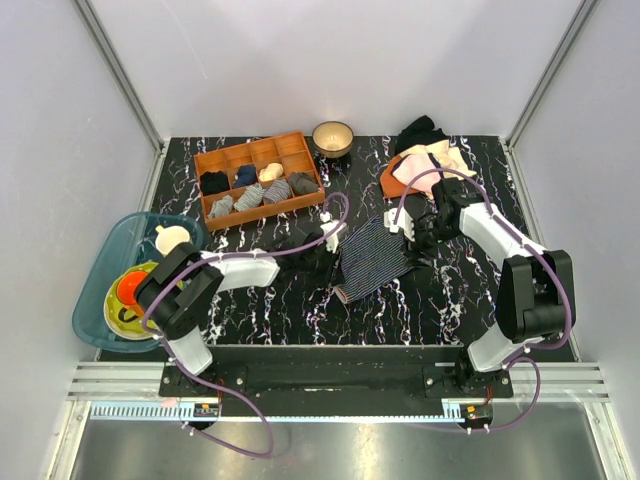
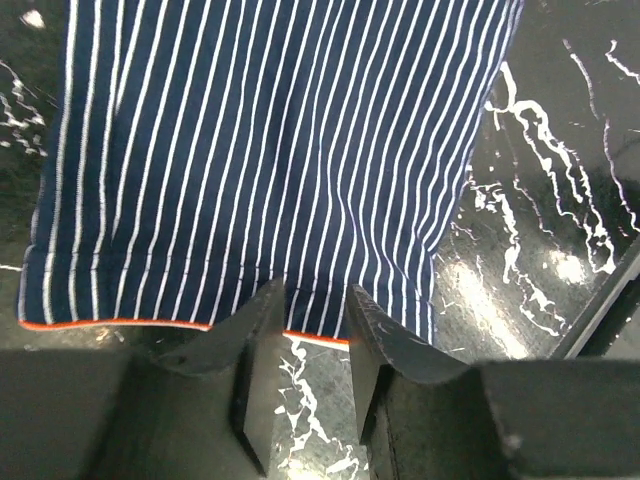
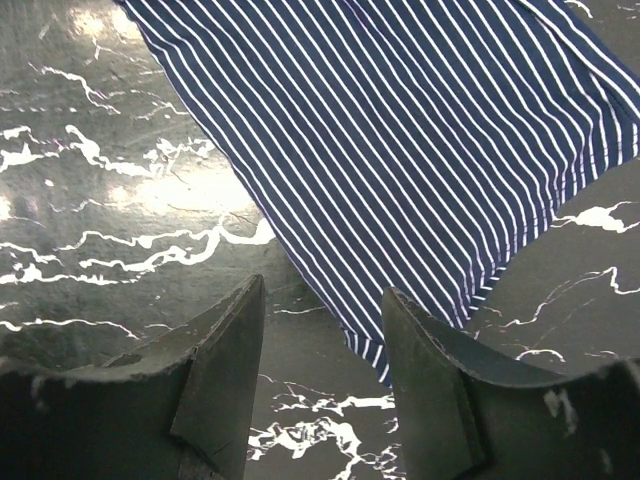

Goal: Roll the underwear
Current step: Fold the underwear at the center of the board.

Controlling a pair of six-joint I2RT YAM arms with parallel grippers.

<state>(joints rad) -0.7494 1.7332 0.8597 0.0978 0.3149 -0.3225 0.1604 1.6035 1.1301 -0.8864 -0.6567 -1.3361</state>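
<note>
Top external view: the pinstriped underwear (image 1: 372, 260) is lying flat on the counter (image 1: 440, 310), the left hand (image 1: 325, 247) slightly parted at its hem, the right hand (image 1: 415, 235) spreading wide at its right edge.

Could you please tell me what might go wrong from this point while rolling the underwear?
1. The left tool sits just at the orange hem of the underwear; it may pinch only the edge and slip.
2. The right tool is open over a corner, mostly above bare table, so the roll could start skewed.
</note>
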